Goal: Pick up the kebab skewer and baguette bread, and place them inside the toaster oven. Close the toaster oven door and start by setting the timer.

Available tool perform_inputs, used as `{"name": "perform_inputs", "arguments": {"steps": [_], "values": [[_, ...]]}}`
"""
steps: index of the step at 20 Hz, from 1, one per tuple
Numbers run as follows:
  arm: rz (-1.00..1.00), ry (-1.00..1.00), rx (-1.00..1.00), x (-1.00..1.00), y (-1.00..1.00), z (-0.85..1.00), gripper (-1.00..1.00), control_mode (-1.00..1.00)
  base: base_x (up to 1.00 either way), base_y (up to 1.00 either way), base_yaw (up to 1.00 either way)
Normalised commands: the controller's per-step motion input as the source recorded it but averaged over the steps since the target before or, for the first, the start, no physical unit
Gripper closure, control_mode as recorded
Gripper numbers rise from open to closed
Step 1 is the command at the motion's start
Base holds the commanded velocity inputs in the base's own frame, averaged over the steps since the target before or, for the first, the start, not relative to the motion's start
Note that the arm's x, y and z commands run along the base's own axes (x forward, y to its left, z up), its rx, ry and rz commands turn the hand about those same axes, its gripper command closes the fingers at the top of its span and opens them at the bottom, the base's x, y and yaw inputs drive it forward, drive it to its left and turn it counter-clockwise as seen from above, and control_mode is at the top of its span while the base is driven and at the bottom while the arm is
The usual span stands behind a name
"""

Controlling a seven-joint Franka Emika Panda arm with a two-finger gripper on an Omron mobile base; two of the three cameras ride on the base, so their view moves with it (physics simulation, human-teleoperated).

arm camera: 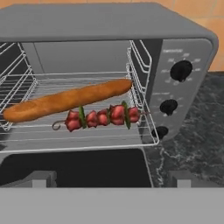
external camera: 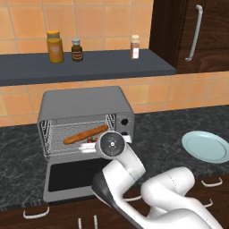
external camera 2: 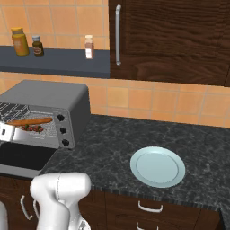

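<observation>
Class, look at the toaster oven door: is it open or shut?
Open. The toaster oven door lies folded down flat in front of the cavity, leaving the baguette bread and kebab skewer exposed on the wire rack.

A pale blue plate lies on the dark counter; three bottles stand on the shelf

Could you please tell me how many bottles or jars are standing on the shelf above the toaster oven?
3. A yellow jar at the left, a small dark bottle beside it, and a white-capped bottle further right on the shelf.
</observation>
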Motion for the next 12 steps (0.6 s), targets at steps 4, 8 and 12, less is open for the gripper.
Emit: {"name": "perform_inputs", "arguments": {"steps": [4,8,12], "values": [[0.00,-0.07,0.03,0.14,0.00,-0.03,-1.00,-1.00,0.00,0.00,0.00],[0.00,-0.04,0.01,0.23,0.01,-0.04,-1.00,-1.00,0.00,0.00,0.00],[0.00,-0.06,0.00,0.17,0.27,-0.38,-1.00,-1.00,0.00,0.00,0.00]]}}
